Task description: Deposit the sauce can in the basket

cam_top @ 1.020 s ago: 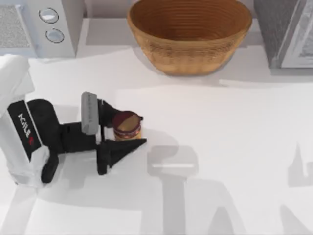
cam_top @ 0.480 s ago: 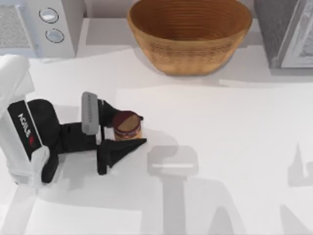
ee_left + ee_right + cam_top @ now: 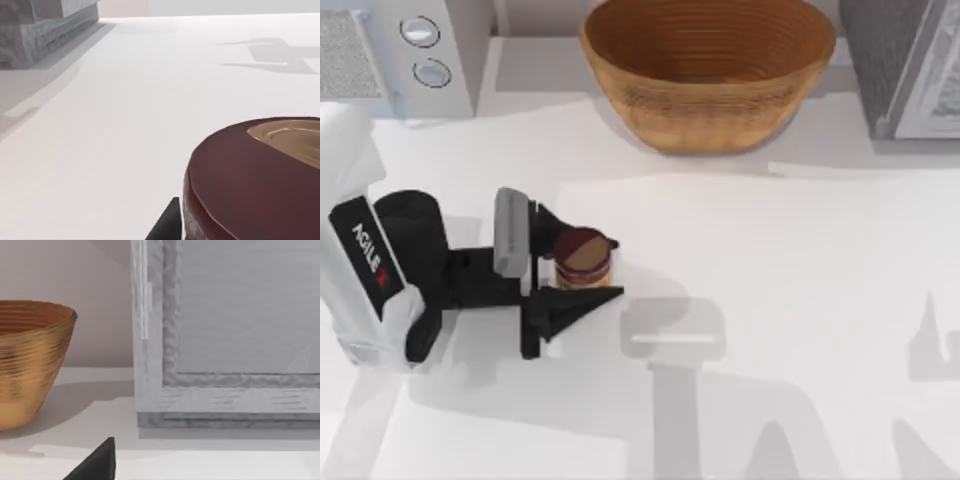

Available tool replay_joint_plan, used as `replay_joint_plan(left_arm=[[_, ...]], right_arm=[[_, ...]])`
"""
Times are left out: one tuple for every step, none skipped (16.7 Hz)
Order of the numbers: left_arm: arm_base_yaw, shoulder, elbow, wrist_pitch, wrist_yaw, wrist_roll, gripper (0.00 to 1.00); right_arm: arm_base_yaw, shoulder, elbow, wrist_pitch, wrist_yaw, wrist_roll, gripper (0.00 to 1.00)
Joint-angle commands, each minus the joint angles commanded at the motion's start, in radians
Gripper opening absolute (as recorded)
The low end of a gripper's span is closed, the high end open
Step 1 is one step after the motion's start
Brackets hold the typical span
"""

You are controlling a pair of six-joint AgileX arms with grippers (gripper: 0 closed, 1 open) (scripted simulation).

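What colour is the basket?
Golden-brown woven wicker basket, ribbed coils; clearest in the top view.

We read one marking: the white letters "AGILE", followed by a red mark, on the black panel set in the white casing of our left arm (image 3: 365, 262), at the left side of the table

The small maroon cylindrical sauce can (image 3: 583, 257) with a brown-gold top stands upright at the table's left-centre, well apart from the large, golden-brown woven wicker basket (image 3: 708, 110) at the far edge.
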Motion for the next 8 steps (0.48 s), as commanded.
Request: replay_joint_plan(left_arm=[[-0.003,-0.014,0.001,-0.064,0.01,0.054,0.0],[-0.005,-0.028,0.002,-0.133,0.02,0.113,0.0],[-0.007,-0.043,0.003,-0.209,0.03,0.177,0.0],[-0.007,-0.058,0.004,-0.294,0.041,0.247,0.0],[-0.006,-0.074,0.005,-0.384,0.052,0.322,0.0],[-0.005,-0.09,0.006,-0.478,0.063,0.401,0.0],[-0.001,-0.106,0.007,-0.578,0.074,0.485,0.0],[0.004,-0.123,0.009,-0.683,0.085,0.572,0.0]], right_arm=[[0.0,0.0,0.0,0.0,0.0,0.0,1.0],[0.0,0.0,0.0,0.0,0.0,0.0,1.0],[0.0,0.0,0.0,0.0,0.0,0.0,1.0],[0.0,0.0,0.0,0.0,0.0,0.0,1.0],[0.0,0.0,0.0,0.0,0.0,0.0,1.0],[0.0,0.0,0.0,0.0,0.0,0.0,1.0],[0.0,0.0,0.0,0.0,0.0,0.0,1.0],[0.0,0.0,0.0,0.0,0.0,0.0,1.0]])
